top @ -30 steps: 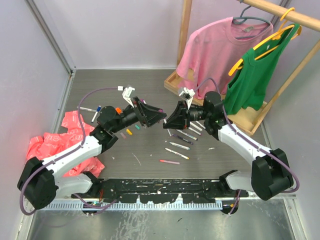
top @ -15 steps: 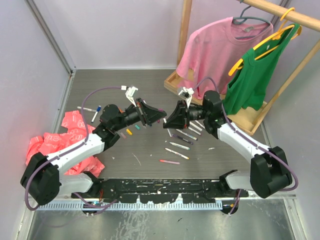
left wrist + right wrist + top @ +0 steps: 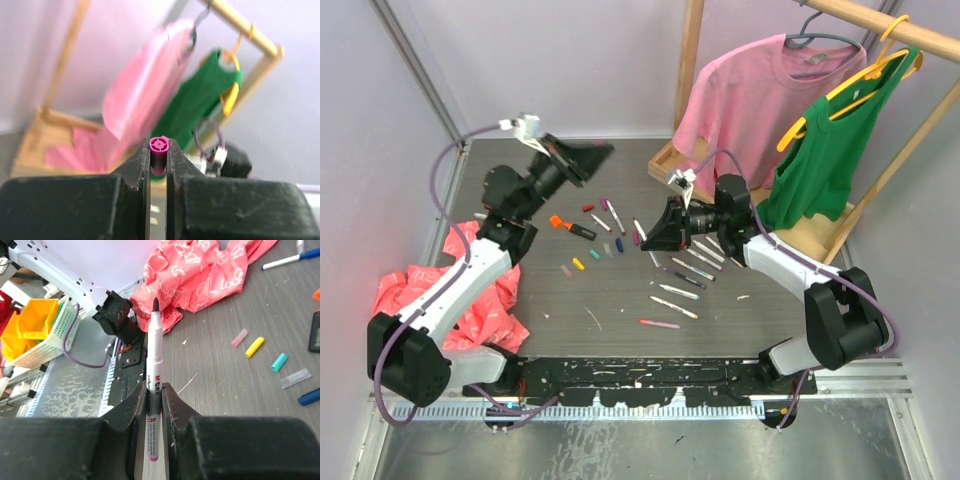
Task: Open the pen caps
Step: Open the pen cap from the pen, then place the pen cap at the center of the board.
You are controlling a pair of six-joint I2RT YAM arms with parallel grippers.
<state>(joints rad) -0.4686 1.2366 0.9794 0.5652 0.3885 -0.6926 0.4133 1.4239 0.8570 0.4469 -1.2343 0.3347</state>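
In left gripper (image 3: pixel 159 154): magenta cap (image 3: pixel 159 145); right gripper (image 3: pixel 154 390): pen (image 3: pixel 155 340).

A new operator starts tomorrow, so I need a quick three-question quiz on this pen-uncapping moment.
1. True or false: the left gripper is shut on a magenta cap.
2. The right gripper holds: A) a capped pen, B) an uncapped pen, C) nothing.
3. Fill in: the loose yellow cap lies on the ____.
Key: 1 true; 2 B; 3 table.
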